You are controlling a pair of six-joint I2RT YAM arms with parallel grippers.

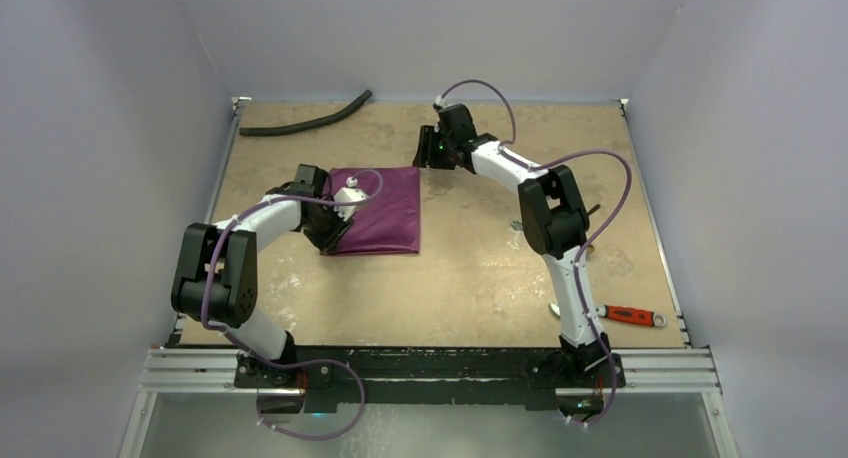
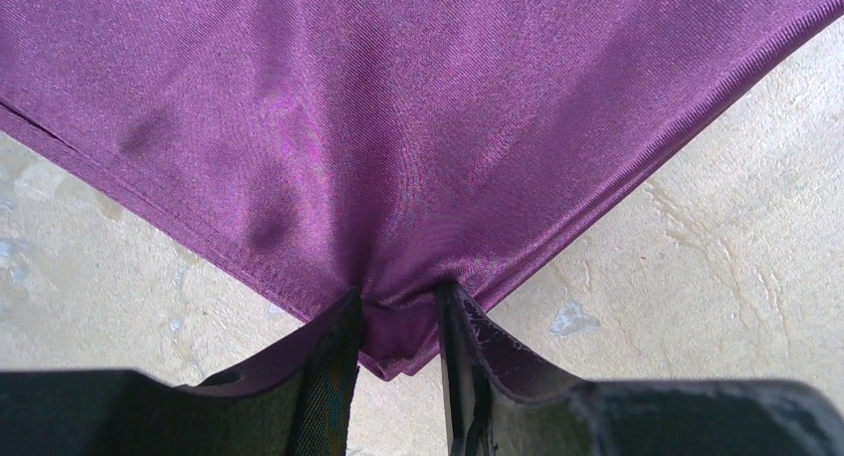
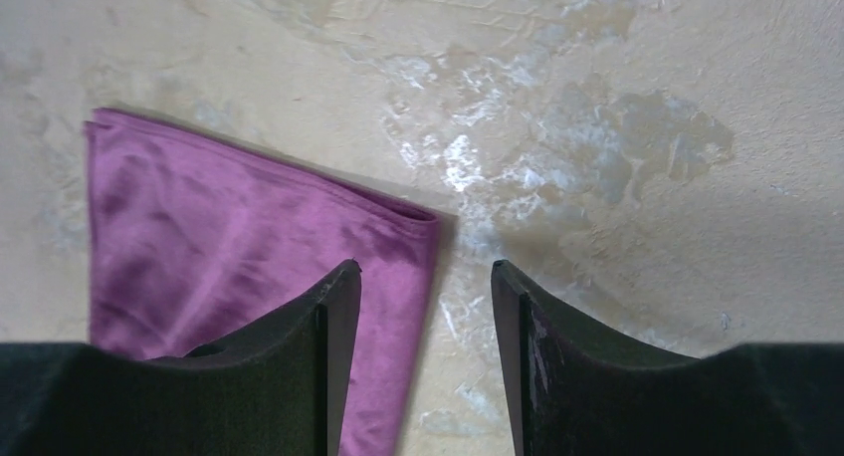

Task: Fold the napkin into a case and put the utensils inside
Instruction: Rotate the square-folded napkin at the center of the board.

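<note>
Napkin folded flat, utensils not in yet!
On the table (image 1: 480,288) the napkin (image 1: 385,213) lies left of centre as a flat rectangle, and I'd judge more folding is needed. The left gripper (image 2: 398,299) stands part open around 1 corner of it. The right gripper (image 3: 423,277) hangs spread and empty just off the far corner. Only the overhead view shows 2 slim bits beside the right arm (image 1: 545,213), probably the utensils (image 1: 516,225), well apart from the cloth. The left wrist view shows the corner between the fingers.
</note>
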